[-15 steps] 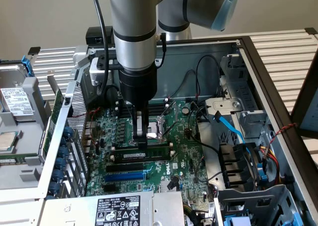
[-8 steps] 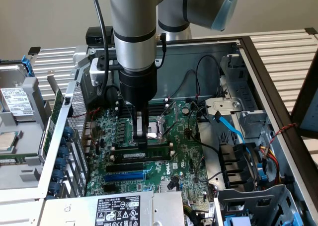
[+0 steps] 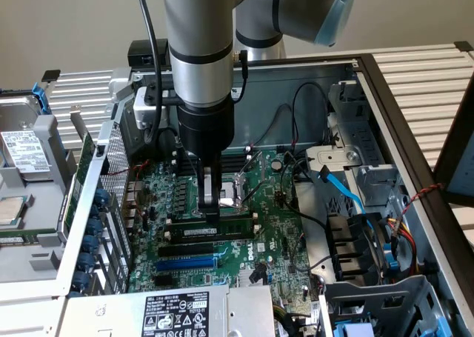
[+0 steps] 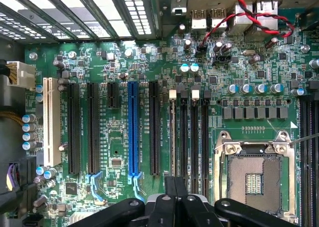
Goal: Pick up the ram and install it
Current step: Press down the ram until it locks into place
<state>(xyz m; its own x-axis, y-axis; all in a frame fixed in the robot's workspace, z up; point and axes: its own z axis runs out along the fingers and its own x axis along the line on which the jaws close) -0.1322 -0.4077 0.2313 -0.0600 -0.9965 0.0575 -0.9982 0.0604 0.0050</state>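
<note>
The claw is closest to the wrist camera, and its two fingers are squeezed shut with no gap between them. Their tips sit right on the top edge of the ram, the thin strip that runs along one of the long black slots on the green motherboard. I cannot tell if the fingers are pinching the ram or just pushing down on it. In the exterior view the claw comes straight down from the big grey arm into the open computer case. The ram stands on its edge in a slot, with its white label showing. It sits between the silver chip socket and the blue slot. So the picking up looks done, and the ram looks like it is in its slot. I cannot see whether the little white clips at the slot's ends have snapped shut, so it may not be pushed all the way in yet.
</note>
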